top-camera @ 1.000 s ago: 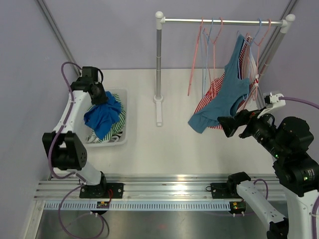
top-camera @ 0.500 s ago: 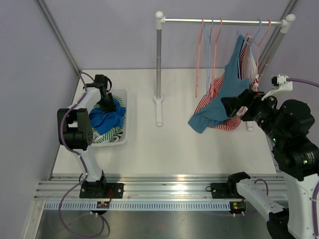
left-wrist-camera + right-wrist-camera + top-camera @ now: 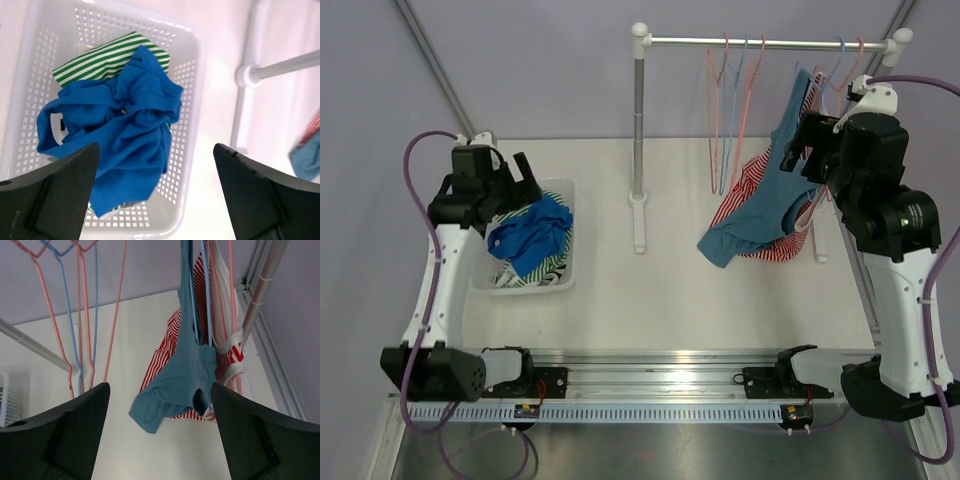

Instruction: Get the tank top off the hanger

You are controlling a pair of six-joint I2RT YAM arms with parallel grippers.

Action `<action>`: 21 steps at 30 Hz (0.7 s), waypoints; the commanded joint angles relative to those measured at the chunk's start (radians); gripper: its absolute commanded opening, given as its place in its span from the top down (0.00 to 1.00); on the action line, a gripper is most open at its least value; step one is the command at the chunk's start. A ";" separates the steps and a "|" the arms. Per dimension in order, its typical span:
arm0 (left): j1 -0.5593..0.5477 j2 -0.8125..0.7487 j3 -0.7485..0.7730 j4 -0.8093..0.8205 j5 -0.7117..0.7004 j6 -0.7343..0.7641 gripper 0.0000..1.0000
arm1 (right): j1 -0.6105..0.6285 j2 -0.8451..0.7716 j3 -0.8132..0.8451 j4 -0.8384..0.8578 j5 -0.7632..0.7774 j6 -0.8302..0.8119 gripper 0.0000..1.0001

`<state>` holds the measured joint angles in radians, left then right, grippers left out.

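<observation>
1. The right gripper [image 3: 160, 387] has its jaws wide apart and holds nothing. In the right wrist view its two dark fingers [image 3: 65, 440] frame the tank top [image 3: 182, 375], which hangs ahead of them in the gap. I cannot tell whether either finger touches the cloth.
2. From above, the right gripper [image 3: 800, 145] is raised beside the upper part of the tank top [image 3: 775, 190], close under the rail [image 3: 770, 43].
3. The tank top is teal. Its thin straps run up to a blue hanger [image 3: 205, 290], and its lower end is bunched and sags out to the left.
4. Just behind it hangs a red striped garment [image 3: 167, 345], and to its right a white garment [image 3: 232, 345] with red marks.
5. Empty pink and blue hangers [image 3: 75, 305] hang further left on the same rail, apart from the clothes.
6. The left gripper [image 3: 156, 146] is also open and empty, hovering above a white basket [image 3: 200, 45], well apart from the tank top.
7. In the basket a blue shirt [image 3: 130, 135] lies crumpled on top of a green striped garment [image 3: 105, 60].
8. The basket stands on the white table [image 3: 660, 290], to the left of the rack's post [image 3: 638, 130].
</observation>
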<state>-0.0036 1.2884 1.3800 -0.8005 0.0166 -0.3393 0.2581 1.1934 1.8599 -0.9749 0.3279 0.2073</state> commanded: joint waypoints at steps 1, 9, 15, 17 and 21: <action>-0.025 -0.141 -0.094 0.027 0.016 0.017 0.01 | -0.014 0.084 0.099 -0.008 0.088 -0.074 0.12; -0.114 -0.556 -0.407 0.135 0.000 0.054 0.01 | -0.126 0.316 0.326 -0.071 -0.018 -0.124 0.19; -0.169 -0.676 -0.493 0.150 -0.007 0.054 0.01 | -0.210 0.403 0.352 -0.085 -0.125 -0.137 0.21; -0.187 -0.664 -0.496 0.152 -0.010 0.052 0.01 | -0.237 0.416 0.337 -0.070 -0.164 -0.132 0.26; -0.217 -0.620 -0.484 0.133 -0.009 0.054 0.01 | -0.246 0.457 0.325 -0.064 -0.182 -0.135 0.32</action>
<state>-0.2092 0.6449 0.8841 -0.7082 0.0147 -0.3035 0.0162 1.6382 2.1765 -1.0458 0.1940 0.0914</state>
